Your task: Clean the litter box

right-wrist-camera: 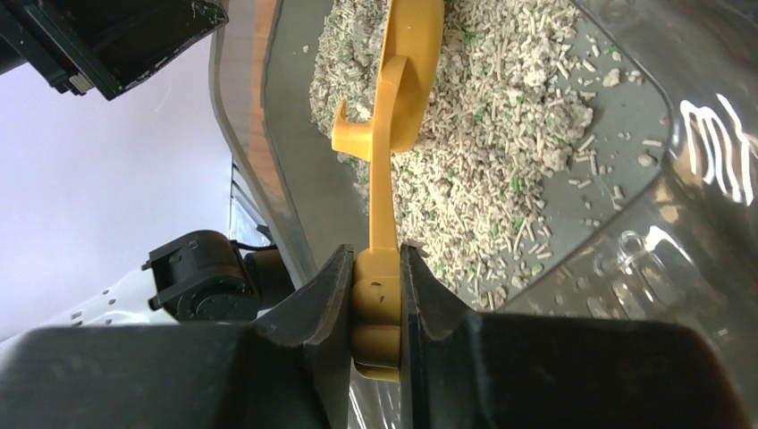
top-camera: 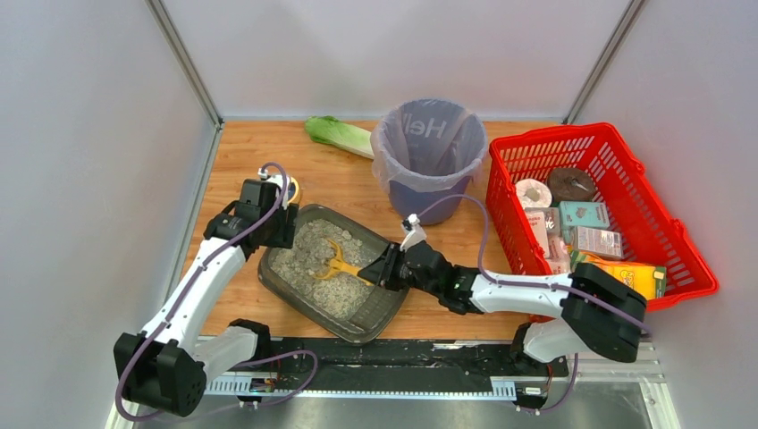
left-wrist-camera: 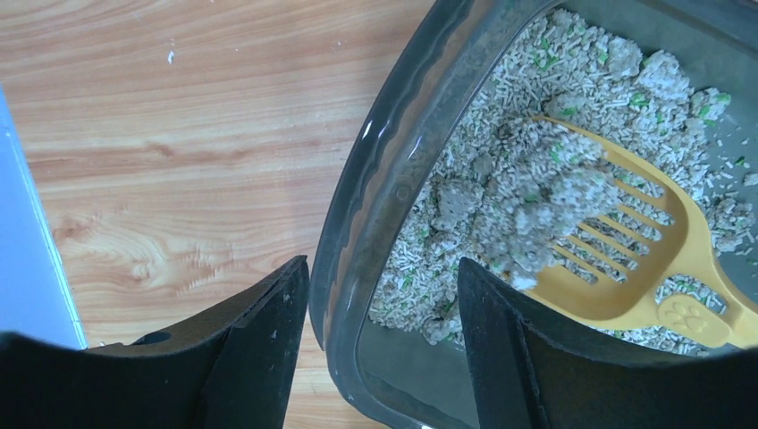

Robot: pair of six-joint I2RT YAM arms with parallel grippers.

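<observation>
Litter box (top-camera: pixel 377 306) sits on the wooden table (top-camera: pixel 340 174), near its front edge.
Your left gripper (left-wrist-camera: pixel 384 281) stands open astride its rim; your right gripper (right-wrist-camera: pixel 377 268) clamps the handle of the yellow scoop (left-wrist-camera: pixel 666 268), which carries clumps of litter.

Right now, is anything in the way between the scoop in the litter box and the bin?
Nothing stands on the table between them. The scoop, held by the right gripper, only has to rise over the litter box rim and the bin wall. The arm's purple cable loops near the bin's front.
</observation>
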